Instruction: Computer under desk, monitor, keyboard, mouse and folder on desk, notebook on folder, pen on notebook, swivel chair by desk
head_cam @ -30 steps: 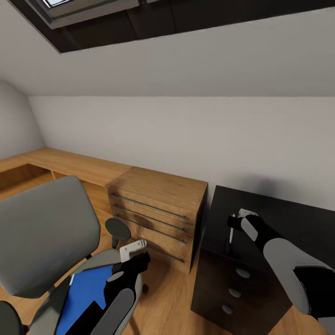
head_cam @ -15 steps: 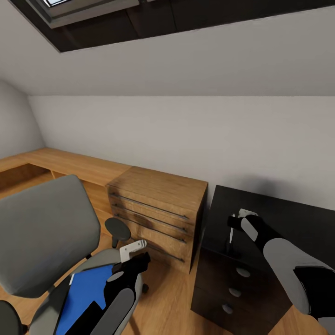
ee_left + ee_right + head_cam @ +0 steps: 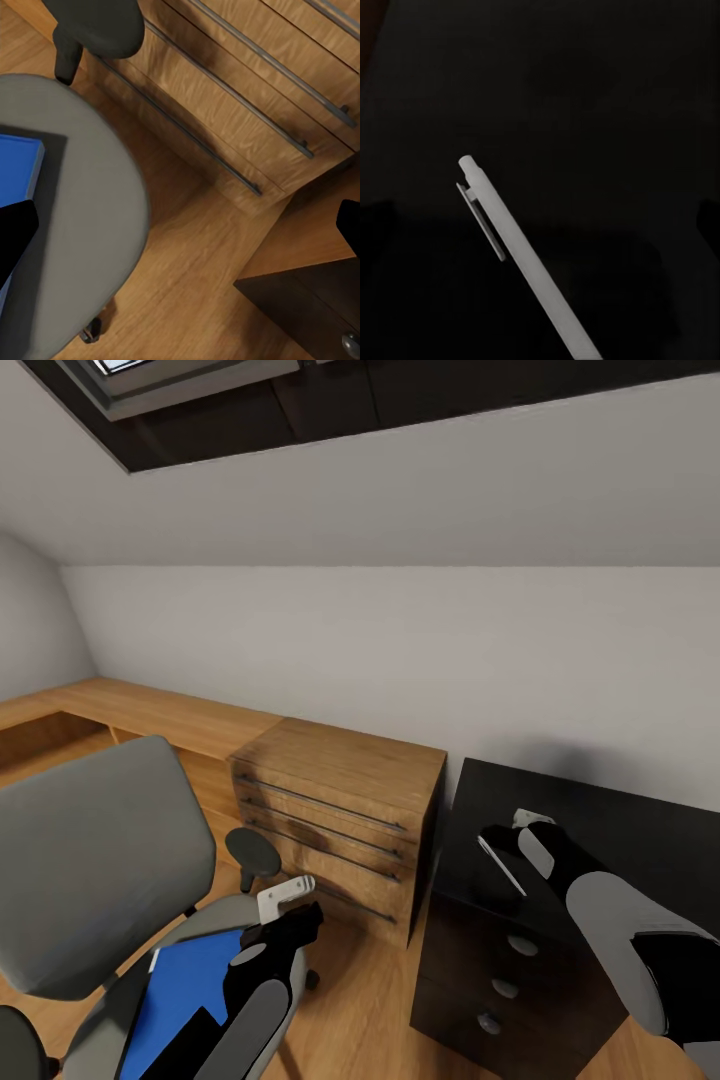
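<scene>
Here, pen tilted just below right hand, over black desk

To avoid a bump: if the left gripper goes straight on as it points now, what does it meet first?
Most likely the wood floor, in the gap between the chair seat and the drawer unit. The left gripper aims just past the seat's rim; depth is unclear.

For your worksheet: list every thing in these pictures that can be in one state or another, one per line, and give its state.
pen: tilted over the desk, not gripped
folder: flat on the swivel chair seat
wooden drawers: shut
black drawers: shut
left gripper: open, empty
right gripper: looks open
</scene>
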`<state>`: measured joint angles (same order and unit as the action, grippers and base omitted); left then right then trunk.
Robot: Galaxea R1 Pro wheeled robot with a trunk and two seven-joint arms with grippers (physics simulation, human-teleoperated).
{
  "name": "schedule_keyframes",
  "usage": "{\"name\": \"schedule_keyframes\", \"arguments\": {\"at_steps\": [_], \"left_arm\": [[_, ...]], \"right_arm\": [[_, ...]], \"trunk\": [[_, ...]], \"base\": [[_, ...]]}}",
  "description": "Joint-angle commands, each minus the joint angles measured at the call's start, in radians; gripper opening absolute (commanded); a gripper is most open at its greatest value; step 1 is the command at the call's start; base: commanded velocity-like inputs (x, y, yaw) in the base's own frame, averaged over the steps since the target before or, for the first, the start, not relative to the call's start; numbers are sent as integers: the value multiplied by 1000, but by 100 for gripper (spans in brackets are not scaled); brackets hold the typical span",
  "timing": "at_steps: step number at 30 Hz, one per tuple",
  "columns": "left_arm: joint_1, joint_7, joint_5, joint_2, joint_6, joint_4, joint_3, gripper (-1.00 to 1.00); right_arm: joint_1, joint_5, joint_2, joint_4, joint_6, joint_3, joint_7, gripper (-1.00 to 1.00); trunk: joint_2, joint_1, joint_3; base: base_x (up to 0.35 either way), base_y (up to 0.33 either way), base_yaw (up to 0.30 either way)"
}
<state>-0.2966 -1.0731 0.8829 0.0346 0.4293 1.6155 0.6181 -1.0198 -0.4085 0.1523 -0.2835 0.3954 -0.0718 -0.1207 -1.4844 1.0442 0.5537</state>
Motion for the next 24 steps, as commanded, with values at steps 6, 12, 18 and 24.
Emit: {"name": "schedule_keyframes", "arguments": {"at_steps": [6, 12, 18, 24], "left_arm": [[-1, -7, 4, 1, 6, 1, 2, 100], [-1, -7, 4, 1, 6, 1, 2, 100], [-1, -7, 5, 1, 6, 1, 2, 100], [-1, -7, 5, 1, 6, 1, 2, 100]], "right_arm": [[0, -10, 1, -3, 5, -7, -7, 100], [0, -12, 1, -9, 5, -5, -6, 100], [0, -14, 4, -15, 7, -5, -4, 100], [1, -15, 4, -52, 12, -5, -5, 100]], "trunk": [[-1, 0, 1], [-1, 0, 1], [-1, 0, 1], [-1, 0, 1]], "base": [[0, 0, 0], [0, 0, 0], [0, 0, 0], [0, 0, 0]]}}
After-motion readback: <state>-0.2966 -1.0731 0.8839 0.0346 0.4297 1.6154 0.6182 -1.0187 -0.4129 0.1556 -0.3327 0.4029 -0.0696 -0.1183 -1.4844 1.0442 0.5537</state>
